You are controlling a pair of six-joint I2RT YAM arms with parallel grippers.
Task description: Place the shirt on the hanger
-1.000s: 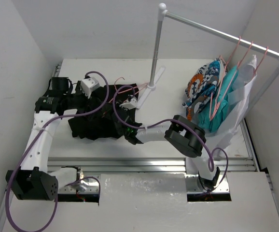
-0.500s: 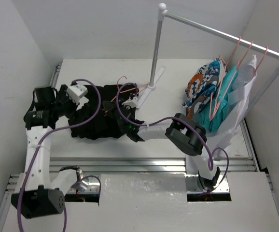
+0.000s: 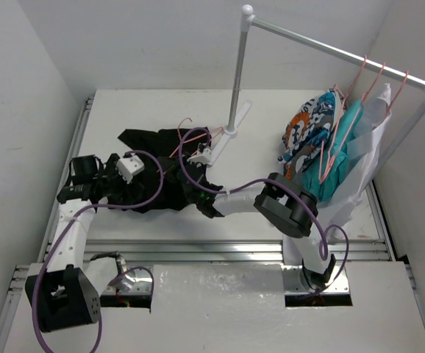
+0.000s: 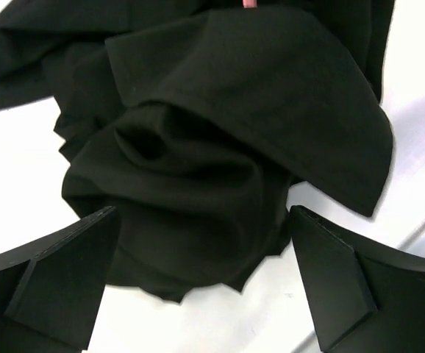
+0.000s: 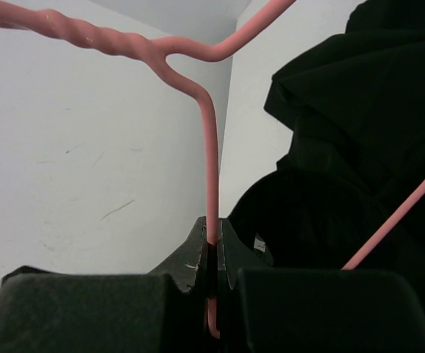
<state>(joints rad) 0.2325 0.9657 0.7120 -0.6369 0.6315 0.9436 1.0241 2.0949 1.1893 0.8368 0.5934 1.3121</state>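
Note:
The black shirt [image 3: 170, 170] lies crumpled on the white table, one part spread out toward the far left. In the left wrist view its folds [image 4: 220, 147] lie between and ahead of my open jaws. My left gripper [image 3: 148, 179] [image 4: 204, 215] is open at the shirt's near-left edge and holds nothing. The pink wire hanger [image 3: 188, 137] lies partly over the shirt. My right gripper [image 3: 193, 156] [image 5: 213, 244] is shut on one hanger wire [image 5: 211, 147] just below the twisted neck. The shirt [image 5: 359, 110] and its small white label [image 5: 258, 243] lie beside the jaws.
A white clothes rack stands at the back, with its left pole [image 3: 236, 73] just beyond the shirt. An orange-blue patterned garment [image 3: 308, 129] and a teal garment [image 3: 334, 158] hang on pink hangers at the right. A metal rail [image 3: 227, 250] runs along the table's near edge.
My left arm has swung from the far left back toward the near side. The shirt's left part now lies spread out toward the far left. The right gripper has stayed on the hanger.

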